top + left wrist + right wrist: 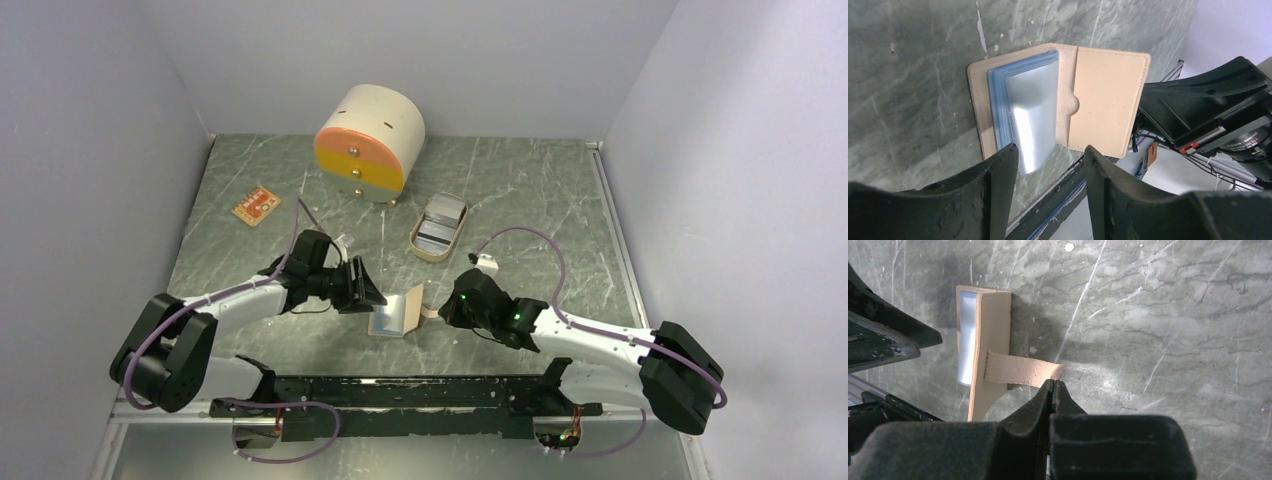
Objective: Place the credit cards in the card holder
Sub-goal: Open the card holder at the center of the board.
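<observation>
Surroundings: green marbled table (pixel 520 200), pale grey walls on three sides.
Far left: small orange packet (pixel 256 206) lies flat on the table, well apart from everything else.
My left hand (pixel 365 290): released, fingers (pixel 998 185) spread apart with nothing clamped between them. It hovers just beside the left edge of the card holder. In my wrist view the lower end of the silver card sits close to one finger, with a clear gap to the other.
Back centre: round cream drawer box (pixel 370 142) with an orange and yellow front stands near the back wall.
Card holder (pixel 398 312): tan, folded open, between my two hands near the front of the table. Its left half lies on the table and its right flap stands up.
Credit cards (pixel 1030 115): two in the holder's left half, a light blue one beneath and a silver one on top. The silver one juts out past the holder's edge toward my left hand. I cannot tell how deep they sit in the pocket.
Right flap: bare tan pocket with a thumb notch.
Beige oval tray (pixel 417 240): behind the holder and apart from it, with grey cards (pixel 438 228) lying inside.
My right hand (pixel 447 308): clenched, fingertips (pixel 1045 392) pressed together on the end of the holder's strap tab (pixel 1018 371), which runs from the upright flap to my fingers.
</observation>
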`<state>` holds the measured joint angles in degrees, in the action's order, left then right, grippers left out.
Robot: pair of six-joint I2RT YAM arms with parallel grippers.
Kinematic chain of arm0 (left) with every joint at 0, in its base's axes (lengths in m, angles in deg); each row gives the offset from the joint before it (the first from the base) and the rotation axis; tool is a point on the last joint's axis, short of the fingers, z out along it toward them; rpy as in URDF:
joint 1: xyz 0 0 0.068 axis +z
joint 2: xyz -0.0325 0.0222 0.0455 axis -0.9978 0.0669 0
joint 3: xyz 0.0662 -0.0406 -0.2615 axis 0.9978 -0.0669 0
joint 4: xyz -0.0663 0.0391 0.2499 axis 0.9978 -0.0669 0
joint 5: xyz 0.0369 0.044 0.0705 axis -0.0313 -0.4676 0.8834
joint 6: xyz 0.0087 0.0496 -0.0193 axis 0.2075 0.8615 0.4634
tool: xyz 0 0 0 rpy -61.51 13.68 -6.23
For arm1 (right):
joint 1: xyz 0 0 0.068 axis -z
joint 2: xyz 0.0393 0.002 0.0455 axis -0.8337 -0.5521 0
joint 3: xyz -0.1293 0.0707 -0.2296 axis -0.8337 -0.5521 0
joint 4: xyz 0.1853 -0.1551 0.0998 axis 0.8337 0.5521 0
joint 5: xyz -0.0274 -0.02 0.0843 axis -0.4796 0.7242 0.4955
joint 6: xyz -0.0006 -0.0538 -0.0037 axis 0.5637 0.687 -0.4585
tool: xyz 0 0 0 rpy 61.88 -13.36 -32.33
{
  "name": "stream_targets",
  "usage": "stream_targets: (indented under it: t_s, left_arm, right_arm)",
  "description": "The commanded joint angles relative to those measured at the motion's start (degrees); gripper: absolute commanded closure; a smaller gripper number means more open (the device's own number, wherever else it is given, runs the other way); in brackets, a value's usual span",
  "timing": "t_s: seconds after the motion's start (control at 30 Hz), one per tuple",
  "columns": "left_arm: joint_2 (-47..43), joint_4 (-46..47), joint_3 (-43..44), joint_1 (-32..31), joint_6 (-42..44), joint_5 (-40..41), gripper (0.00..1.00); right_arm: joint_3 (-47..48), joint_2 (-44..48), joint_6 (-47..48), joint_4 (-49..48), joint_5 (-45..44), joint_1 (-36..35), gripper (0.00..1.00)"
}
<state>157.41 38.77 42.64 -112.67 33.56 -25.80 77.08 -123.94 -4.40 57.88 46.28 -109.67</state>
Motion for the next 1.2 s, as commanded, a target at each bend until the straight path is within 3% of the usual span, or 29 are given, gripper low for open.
stream_targets:
  t_s: [0.0, 0.63, 0.93, 1.17]
  left_arm:
    - [2.5, 1.7, 1.7, -1.9, -0.6, 0.8, 0.43]
    - [6.3, 10.3, 1.6, -5.8, -5.2, -0.4, 0.43]
    - [0.8, -6.0, 4.4, -6.6, -1.2, 12.2, 0.36]
    - [3.0, 0.1, 3.4, -6.7, -2.1, 9.0, 0.37]
  right_arm:
    - [-0.4, -0.3, -0.5, -0.8, -0.5, 0.5, 1.00]
    - [-0.7, 0.5, -0.9, -0.9, -0.4, 0.6, 1.00]
    - [-0.4, -0.1, -0.8, -1.4, 0.1, 0.6, 1.00]
    - [-0.6, 0.1, -1.0, -1.4, 0.1, 0.6, 1.00]
